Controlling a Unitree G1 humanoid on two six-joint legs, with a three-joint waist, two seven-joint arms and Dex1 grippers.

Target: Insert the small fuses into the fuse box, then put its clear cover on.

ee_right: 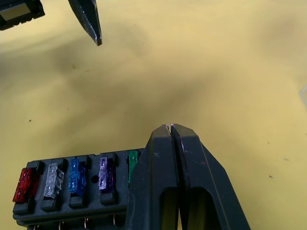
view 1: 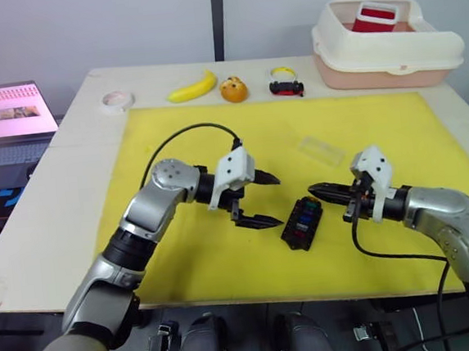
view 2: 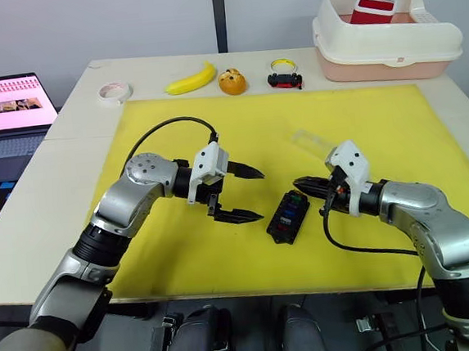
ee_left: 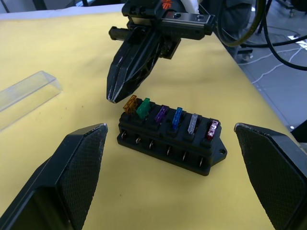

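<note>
Six small fuses (ee_left: 165,119) sit slotted in the fuse box (ee_left: 169,142), so by the look of it only the covering is left; the clear cover (view 1: 321,149) lies beyond the box, well apart, not yet on; right gripper (ee_left: 120,93) pinched closed above the box's amber end, left gripper (view 1: 260,199) spread wide beside it; far behind, cream bin (view 1: 388,49) holds something red
</note>
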